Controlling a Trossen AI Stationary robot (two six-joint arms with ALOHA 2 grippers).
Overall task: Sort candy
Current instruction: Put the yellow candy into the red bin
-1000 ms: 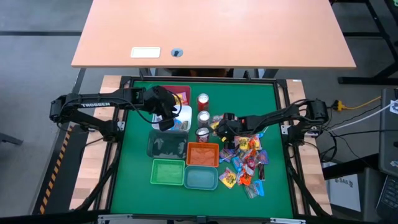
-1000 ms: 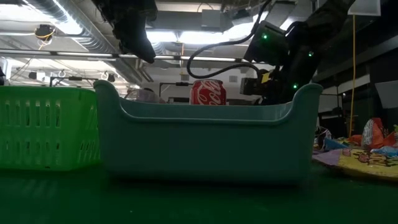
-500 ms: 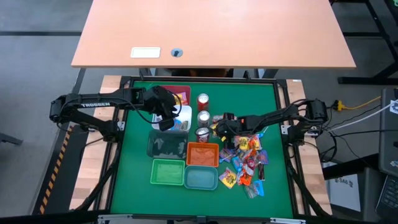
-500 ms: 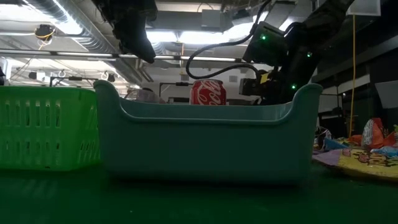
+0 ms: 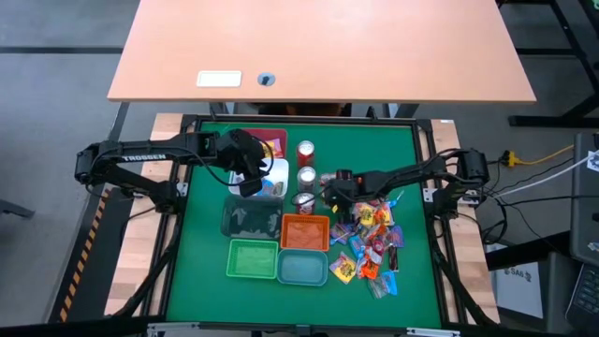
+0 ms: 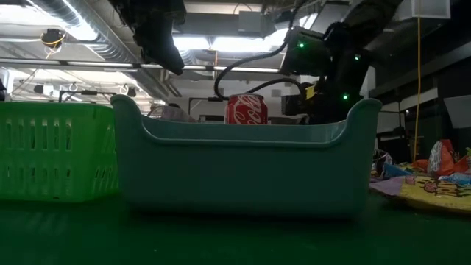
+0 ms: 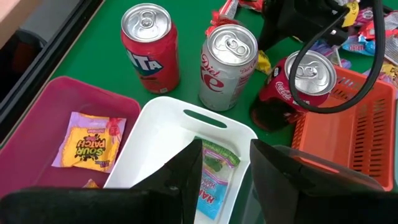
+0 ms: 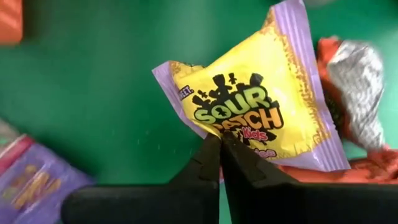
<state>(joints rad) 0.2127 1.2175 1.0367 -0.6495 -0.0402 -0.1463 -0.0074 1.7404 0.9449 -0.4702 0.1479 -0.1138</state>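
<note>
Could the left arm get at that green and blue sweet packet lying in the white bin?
Probably yes. The left gripper hangs open right above the white bin, and the green and blue packet lies uncovered between its fingers, nothing in the way.

Shiny, crinkly plastic on the yellow candy packet (image 8: 252,112), pinched at its edge by smooth, dull black fingers (image 8: 208,163). Bright shiny metal on the tops of the cans (image 7: 231,45) in the upper middle of the left wrist view, smooth plastic on the white bin (image 7: 163,130) and the pink bin (image 7: 43,111) below them. Soft, dull green cloth over the table (image 5: 412,154), and smooth pale wood on the desk (image 5: 318,47) at the top of the high view.
</note>
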